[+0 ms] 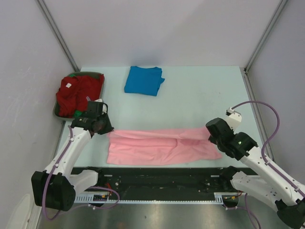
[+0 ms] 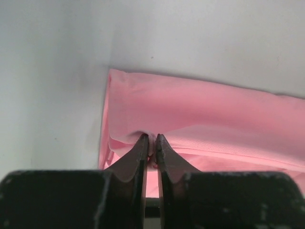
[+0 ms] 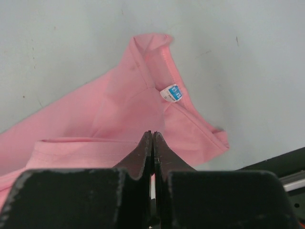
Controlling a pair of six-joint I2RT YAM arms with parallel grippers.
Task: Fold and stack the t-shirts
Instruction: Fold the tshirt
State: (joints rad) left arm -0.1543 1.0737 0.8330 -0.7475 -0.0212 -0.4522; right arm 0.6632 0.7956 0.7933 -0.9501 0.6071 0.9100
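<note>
A pink t-shirt (image 1: pixel 157 148) lies folded into a long band across the near part of the table. My left gripper (image 1: pixel 101 127) is at its far left corner, shut on a puckered bit of the pink t-shirt (image 2: pixel 214 109); the fabric bunches between the tips of the left gripper (image 2: pixel 151 138). My right gripper (image 1: pixel 213 136) is at the shirt's right end, the collar end, shut on a thin fold of the pink t-shirt (image 3: pixel 124 109). The right gripper (image 3: pixel 152 132) sits just in front of a blue size label (image 3: pixel 171 93). A folded blue t-shirt (image 1: pixel 143 80) lies at the back centre.
A grey tray (image 1: pixel 101 76) at the back left holds crumpled red t-shirts (image 1: pixel 76 93) with some green cloth. Walls and metal posts close in the table on three sides. A black rail (image 1: pixel 167 176) runs along the near edge.
</note>
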